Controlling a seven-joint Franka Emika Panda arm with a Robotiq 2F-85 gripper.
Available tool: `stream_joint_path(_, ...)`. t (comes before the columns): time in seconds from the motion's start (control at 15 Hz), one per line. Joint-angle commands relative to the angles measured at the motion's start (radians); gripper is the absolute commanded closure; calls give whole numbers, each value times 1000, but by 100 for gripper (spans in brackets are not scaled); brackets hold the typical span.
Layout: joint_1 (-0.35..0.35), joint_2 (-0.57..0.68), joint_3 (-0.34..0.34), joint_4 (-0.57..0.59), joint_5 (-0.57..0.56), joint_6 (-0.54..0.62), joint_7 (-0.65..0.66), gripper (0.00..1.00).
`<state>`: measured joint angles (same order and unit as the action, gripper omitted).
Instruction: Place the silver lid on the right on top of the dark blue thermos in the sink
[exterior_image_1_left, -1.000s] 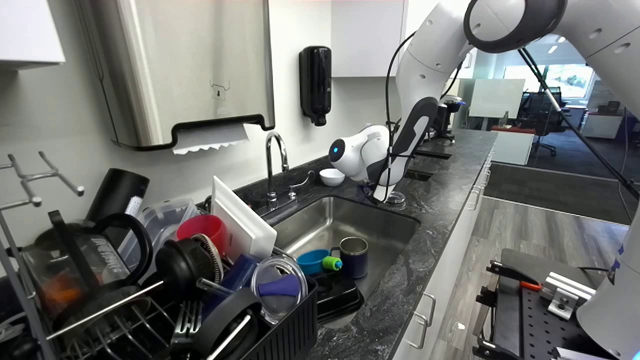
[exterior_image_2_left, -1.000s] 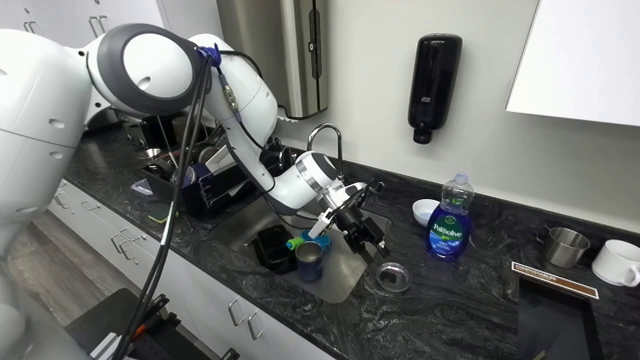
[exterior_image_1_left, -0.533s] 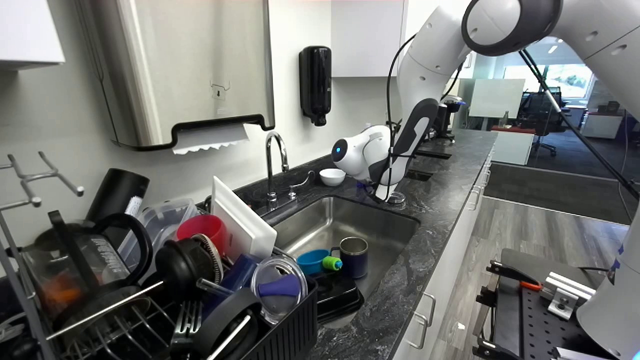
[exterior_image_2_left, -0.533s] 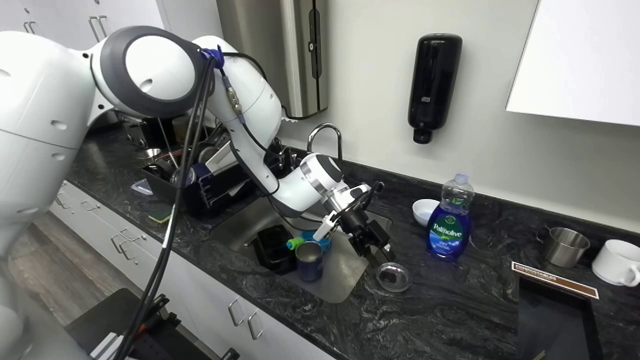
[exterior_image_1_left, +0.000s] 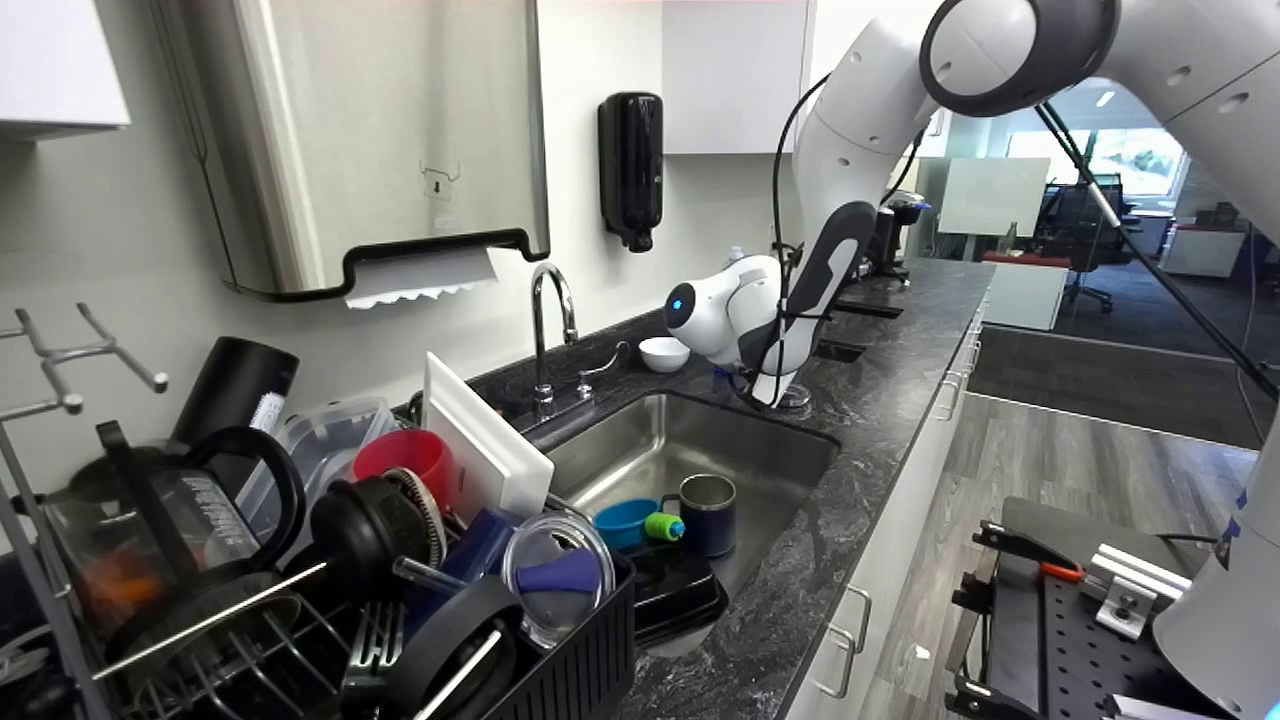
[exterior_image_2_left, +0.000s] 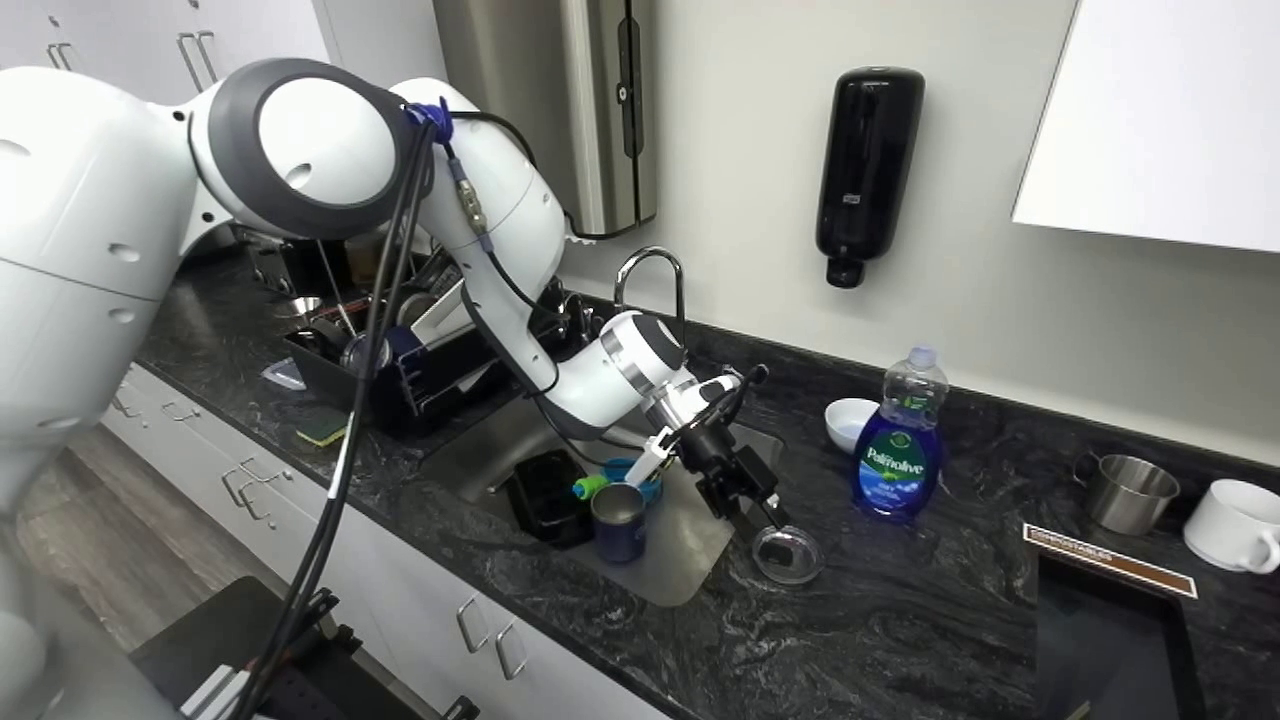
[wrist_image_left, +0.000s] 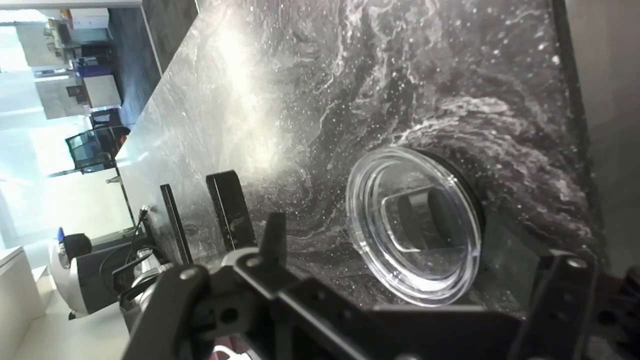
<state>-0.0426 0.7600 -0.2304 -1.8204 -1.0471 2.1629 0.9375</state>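
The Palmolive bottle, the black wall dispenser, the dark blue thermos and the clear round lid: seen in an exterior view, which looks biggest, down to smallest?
1. Black wall dispenser
2. Palmolive bottle
3. Dark blue thermos and clear round lid: too alike to rank here; the thermos looks taller, the lid wider.

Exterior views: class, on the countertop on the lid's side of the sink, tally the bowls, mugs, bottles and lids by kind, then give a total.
Bowls: 1 (white bowl)
Mugs: 2 (white mug, steel mug)
Bottles: 1 (soap bottle)
Lids: 1 (round lid)
Total: 5
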Motion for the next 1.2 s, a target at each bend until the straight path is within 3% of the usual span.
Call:
stream_joint_path(0.0,-9,18,9,12,-23,23,15,0)
stream_joint_path(0.2,-7,23,9,12,-27,34,16,0)
stream_joint_path(0.27,-6,22,8,10,-31,38,20,25)
stream_joint_path(0.4,-3,22,6,8,-41,45,23,34)
stream_joint_path(1.0,-11,16,8,-3,-95,69,56,97)
stream_joint_path(1.13,-13,14,9,-7,-107,73,63,100)
